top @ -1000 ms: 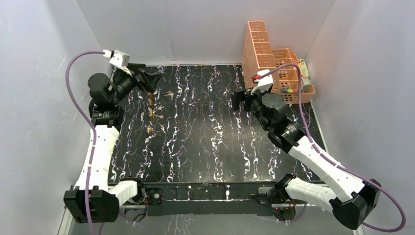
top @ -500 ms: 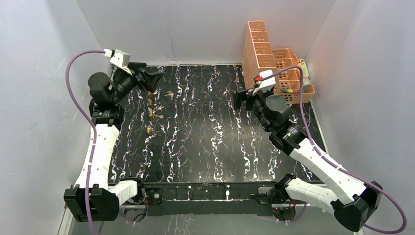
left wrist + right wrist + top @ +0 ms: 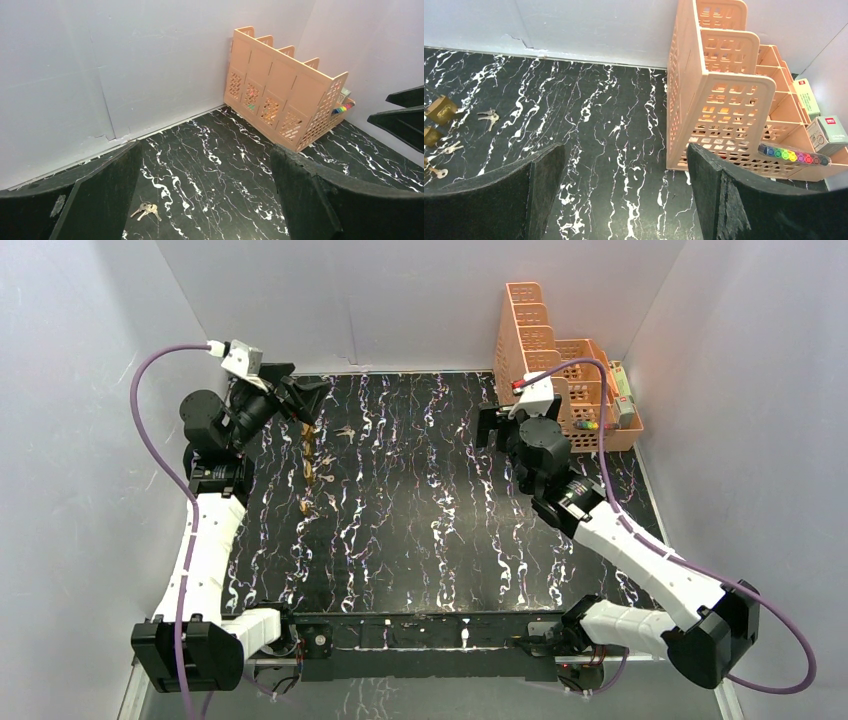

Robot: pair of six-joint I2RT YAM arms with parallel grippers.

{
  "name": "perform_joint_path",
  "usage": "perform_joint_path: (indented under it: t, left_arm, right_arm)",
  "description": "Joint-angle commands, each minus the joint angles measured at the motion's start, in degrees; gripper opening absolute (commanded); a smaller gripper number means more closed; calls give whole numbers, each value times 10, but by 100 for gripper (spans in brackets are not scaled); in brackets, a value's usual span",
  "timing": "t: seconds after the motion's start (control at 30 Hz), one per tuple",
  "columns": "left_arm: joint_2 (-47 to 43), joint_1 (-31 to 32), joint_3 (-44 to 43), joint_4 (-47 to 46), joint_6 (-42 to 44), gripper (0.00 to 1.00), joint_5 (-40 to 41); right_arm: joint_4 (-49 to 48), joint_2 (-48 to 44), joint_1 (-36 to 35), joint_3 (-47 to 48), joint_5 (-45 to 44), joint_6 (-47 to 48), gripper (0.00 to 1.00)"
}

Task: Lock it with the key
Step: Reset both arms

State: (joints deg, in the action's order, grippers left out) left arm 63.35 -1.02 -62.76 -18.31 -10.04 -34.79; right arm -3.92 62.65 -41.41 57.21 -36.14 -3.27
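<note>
Left gripper [image 3: 206,147]: jaws wide, nothing held, hovering over the far corner of the bench [image 3: 430,540], well apart from the orange rack [image 3: 550,360]. Right gripper [image 3: 625,147]: likewise wide and empty, just beside the rack.

Brass padlocks [image 3: 308,452] lay in a short column across the bench from the rack, beneath the left gripper. Keys [image 3: 344,430] lay loose on the rack-facing side of that column, and one bunch showed between the left fingers in the wrist view. Which key fits which padlock could not be told.

Judged step: approach to pick a key. The keys were thin and flat, so the left gripper should descend until its pads nearly graze the bench, then close across the key's bow, leaving the blade free. The right gripper should then leave the rack and pin a padlock body, keyway facing the key.
</note>
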Motion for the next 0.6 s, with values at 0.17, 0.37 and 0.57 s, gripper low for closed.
perform_joint_path:
  t: [0.17, 0.37, 0.57]
  left_arm:
    - [-14, 0, 15, -59, -11, 98, 5]
    - [-19, 0, 18, -63, -20, 98, 9]
    - [-19, 0, 15, -56, -15, 98, 5]
  right_arm:
    - [-34, -21, -2, 26, -7, -3, 99]
    - [-4, -9, -2, 57, 22, 2, 98]
    - [-2, -13, -2, 69, 109, 12, 98]
